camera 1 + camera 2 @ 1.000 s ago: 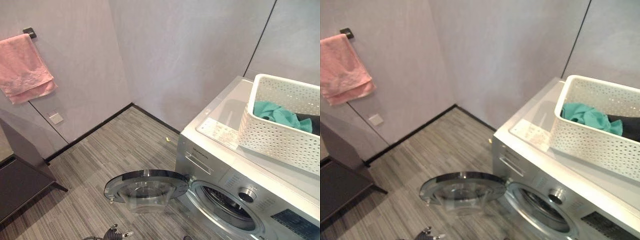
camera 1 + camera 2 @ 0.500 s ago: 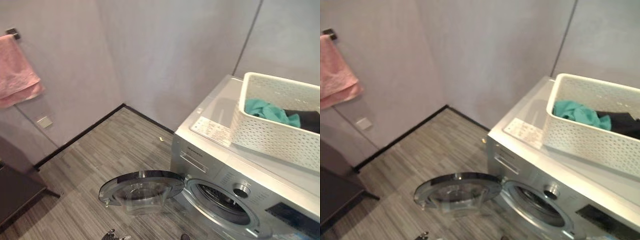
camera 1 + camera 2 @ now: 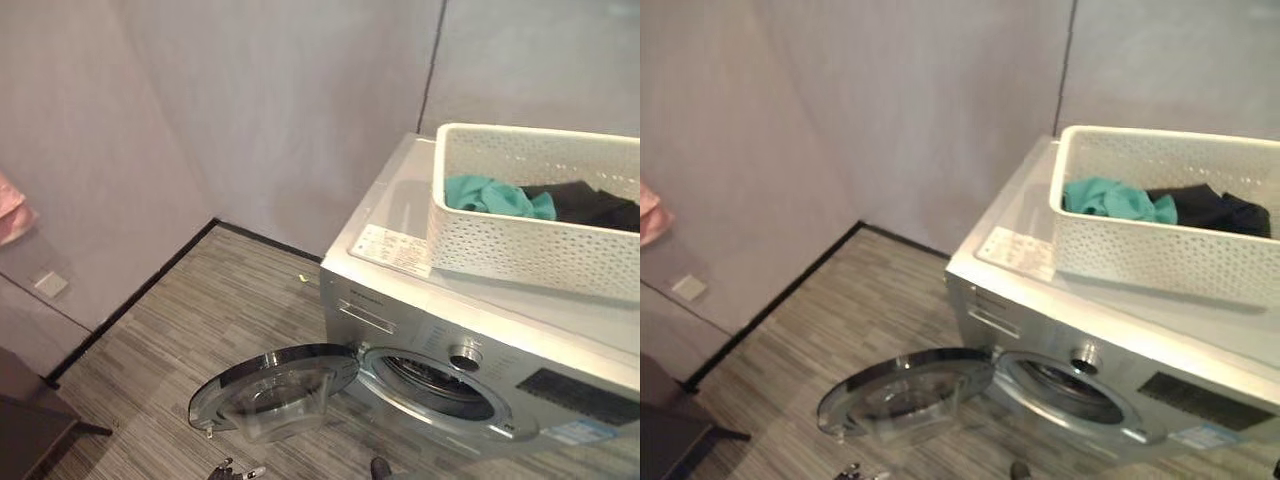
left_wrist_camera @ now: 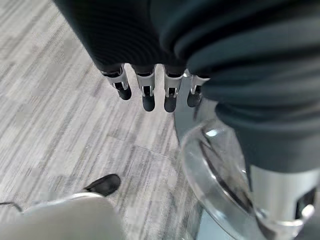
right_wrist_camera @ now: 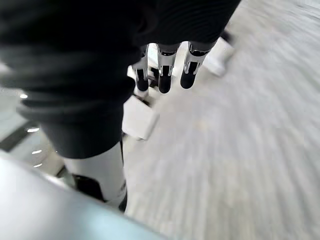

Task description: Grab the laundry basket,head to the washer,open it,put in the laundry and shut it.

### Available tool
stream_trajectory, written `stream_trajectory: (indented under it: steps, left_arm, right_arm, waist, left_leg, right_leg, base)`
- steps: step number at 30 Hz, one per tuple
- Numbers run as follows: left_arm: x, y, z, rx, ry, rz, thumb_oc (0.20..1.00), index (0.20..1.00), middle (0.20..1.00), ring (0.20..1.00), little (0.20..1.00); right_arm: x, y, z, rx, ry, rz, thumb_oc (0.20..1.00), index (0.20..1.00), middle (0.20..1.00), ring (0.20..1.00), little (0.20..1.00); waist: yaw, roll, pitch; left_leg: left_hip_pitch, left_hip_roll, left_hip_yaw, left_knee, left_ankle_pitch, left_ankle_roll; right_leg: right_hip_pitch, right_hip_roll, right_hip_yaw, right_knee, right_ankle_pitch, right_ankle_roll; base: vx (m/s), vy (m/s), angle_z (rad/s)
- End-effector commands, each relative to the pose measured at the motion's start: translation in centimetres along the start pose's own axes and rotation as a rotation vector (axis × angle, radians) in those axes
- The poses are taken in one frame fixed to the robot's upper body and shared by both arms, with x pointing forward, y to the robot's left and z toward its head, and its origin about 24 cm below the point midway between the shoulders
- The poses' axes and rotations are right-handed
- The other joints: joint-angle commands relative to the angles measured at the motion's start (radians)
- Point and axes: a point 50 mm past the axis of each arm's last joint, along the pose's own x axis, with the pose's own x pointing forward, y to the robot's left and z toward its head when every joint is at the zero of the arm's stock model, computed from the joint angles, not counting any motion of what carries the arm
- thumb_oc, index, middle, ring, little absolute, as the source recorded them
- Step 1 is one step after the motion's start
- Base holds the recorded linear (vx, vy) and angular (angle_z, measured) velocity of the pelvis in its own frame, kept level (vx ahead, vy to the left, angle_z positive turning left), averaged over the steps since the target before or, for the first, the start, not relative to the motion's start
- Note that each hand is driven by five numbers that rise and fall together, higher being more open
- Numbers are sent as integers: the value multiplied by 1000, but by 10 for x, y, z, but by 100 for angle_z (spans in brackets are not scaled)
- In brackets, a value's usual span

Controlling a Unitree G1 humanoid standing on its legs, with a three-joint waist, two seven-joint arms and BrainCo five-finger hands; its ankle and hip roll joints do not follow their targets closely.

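While the washer's door hangs open, the laundry basket sits on top of the machine.

Where print shows, it is a white label sheet (image 3: 392, 248) on the washer's (image 3: 440, 330) lid, just left of the basket, too small to read. The round glass door (image 3: 275, 390) is swung wide to the left, showing the dark drum opening (image 3: 440, 380). The white perforated laundry basket (image 3: 530, 250) holds a teal garment (image 3: 490, 195) and, to its right, a dark one (image 3: 585, 203). The left hand (image 4: 150, 75) hangs over the floor by the door, fingers straight, holding nothing; the right hand (image 5: 165, 60) is likewise empty but moving fast above the floor, turned nearly sideways.
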Motion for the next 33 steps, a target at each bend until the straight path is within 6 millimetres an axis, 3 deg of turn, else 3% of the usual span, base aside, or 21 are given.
stream_trajectory:
  steps: [1,5,7,8,12,14,15,19,24,25,27,28,30,31,33]
  left_arm:
    - [4,13,8,53,4,46,1000,1000,1000,1000,1000]
    - [4,13,12,69,-12,52,1000,1000,1000,1000,1000]
    - [4,13,12,69,-12,52,1000,1000,1000,1000,1000]
    - [4,15,13,82,-17,61,1000,1000,1000,1000,1000]
    - [4,14,12,114,-19,61,1000,1000,1000,1000,1000]
    - [4,13,12,113,-20,60,1000,1000,1000,1000,1000]
    - [3,16,9,125,-10,61,1000,1000,1000,1000,1000]
    - [3,17,10,142,-15,57,1000,1000,1000,1000,1000]
    - [3,20,8,154,-14,46,1000,1000,1000,1000,1000]
    - [3,21,6,154,-1,37,1000,1000,1000,1000,1000]
    - [3,21,4,151,9,27,1000,1000,1000,1000,1000]
    - [2,19,1,147,24,3,1000,1000,1000,1000,1000]
    - [2,18,0,141,30,-6,1000,1000,1000,1000,1000]
    - [1,18,-2,150,38,-31,1000,1000,1000,1000,1000]
    - [1,15,-4,132,42,-40,1000,1000,1000,1000,1000]
  right_arm:
    - [6,12,57,34,-269,-53,1000,1000,1000,1000,1000]
    - [9,2,101,58,-444,-156,1000,1000,1000,1000,1000]
    - [8,2,101,58,-443,-156,1000,1000,1000,1000,1000]
    - [6,-9,136,59,-593,-234,1000,1000,1000,1000,1000]
    - [-3,-24,188,103,-809,-313,1000,1000,1000,1000,1000]
    - [-3,-24,189,103,-811,-313,1000,1000,1000,1000,1000]
    - [-5,-31,215,134,-904,-316,1000,1000,1000,1000,1000]
    - [-2,-35,236,105,-966,-315,1000,1000,1000,1000,1000]
    - [16,-28,260,-60,-987,-190,1000,1000,1000,1000,1000]
    - [26,-15,267,-98,-948,-34,1000,1000,1000,1000,1000]
    - [31,-8,272,-111,-931,36,1000,1000,1000,1000,1000]
    - [42,7,277,-181,-864,208,1000,1000,1000,1000,1000]
    - [46,13,280,-200,-832,256,1000,1000,1000,1000,1000]
    - [53,26,275,-369,-772,395,1000,1000,1000,1000,1000]
    - [55,32,279,-412,-757,433,1000,1000,1000,1000,1000]
  waist:
    - [58,-88,-30]
    - [66,-87,-33]
    - [66,-86,-32]
    - [72,-87,-37]
    - [83,-90,-41]
    - [83,-89,-40]
    - [92,-96,-44]
    - [101,-103,-45]
    - [114,-116,-46]
    - [117,-126,-45]
    - [115,-129,-45]
    - [119,-138,-42]
    - [117,-142,-40]
    - [130,-154,-35]
    - [117,-151,-40]
  left_leg:
    - [-12,-10,-59,9,-71,9]
    - [-8,-9,-62,9,-72,10]
    - [-8,-9,-62,9,-72,10]
    - [-7,-9,-67,9,-72,9]
    - [-6,-6,-73,9,-70,7]
    - [-6,-6,-73,9,-70,7]
    - [-4,-4,-73,9,-68,6]
    - [-4,-3,-73,9,-67,4]
    - [-7,0,-76,9,-58,-3]
    - [-9,2,-72,9,-54,-7]
    - [-9,2,-70,9,-52,-9]
    - [-11,2,-66,9,-46,-13]
    - [-11,3,-63,9,-44,-14]
    - [-9,7,-59,9,-41,-19]
    - [-14,7,-57,9,-38,-20]
  right_leg:
    - [-27,-78,-41,9,14,63]
    - [-22,-78,-43,9,9,62]
    - [-21,-78,-43,9,9,62]
    - [-17,-77,-47,9,5,62]
    - [-11,-74,-52,9,1,60]
    - [-11,-74,-52,9,1,60]
    - [-9,-73,-55,9,2,59]
    - [-6,-71,-60,9,3,58]
    - [-4,-71,-69,9,8,56]
    - [-7,-71,-71,9,13,55]
    - [-7,-70,-69,9,16,55]
    - [-10,-69,-68,9,20,53]
    - [-10,-68,-68,9,22,53]
    - [-7,-67,-67,9,19,53]
    - [-12,-68,-66,9,21,53]
  base:
    - [5,-6,-13]
    - [5,-7,-6]
    - [4,-11,2]
    - [7,-33,5]
    - [-3,-28,10]
    - [-9,-14,16]
    - [-16,-15,15]
    - [-12,-6,2]
    - [-30,-9,0]
    - [-42,-6,-1]
    - [-45,-1,-4]
    - [-47,3,-2]
    - [-24,2,-1]
    - [0,0,0]
    - [0,0,0]
